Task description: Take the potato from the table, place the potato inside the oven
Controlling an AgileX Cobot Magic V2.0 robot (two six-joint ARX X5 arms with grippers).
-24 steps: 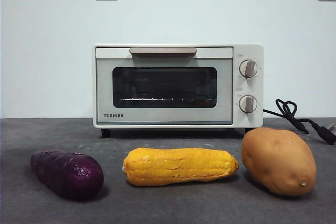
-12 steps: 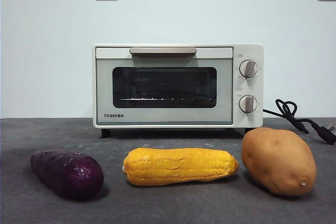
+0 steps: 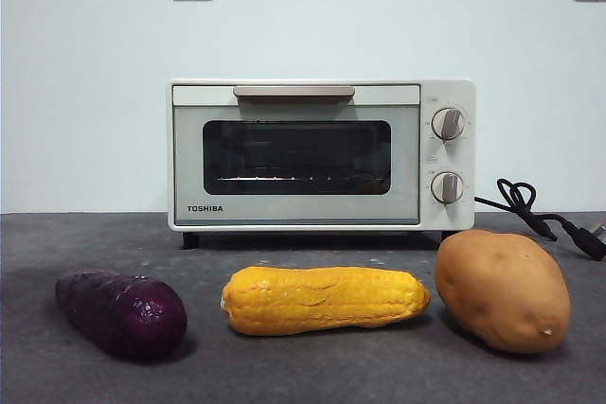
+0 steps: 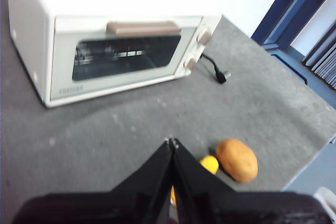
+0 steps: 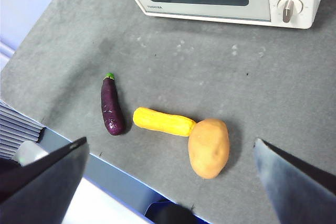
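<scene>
Nearest the front edge of the worktop, three vegetables lie in a row: purple eggplant, yellow corn cob, then the potato, lying on its side. In the right wrist view the corn's end looks touching or just beside the potato; cannot tell which.

Right pincer hangs high above this row, jaws spread wide, empty, with the potato showing between them. Left pincer also sits up off the worktop, jaws pressed together, holding nothing, pointing toward the oven.

Behind the row, well apart, the oven stands with its glass door closed and the handle along the top. The black cord trails off beside it, behind the potato.

Risks, as judged:
- Door is shut. Carrying the potato over first leaves nowhere to put it, so the door likely needs pulling down first.
- The potato is smooth and rounded; an off-centre pinch could squirt it out or roll it toward the worktop edge, which is near.
- Coming down on the corn side could knock the corn or catch it in the jaws.
- A pulled-down door will swing out toward the vegetables; clearance looks adequate but cannot be confirmed.
</scene>
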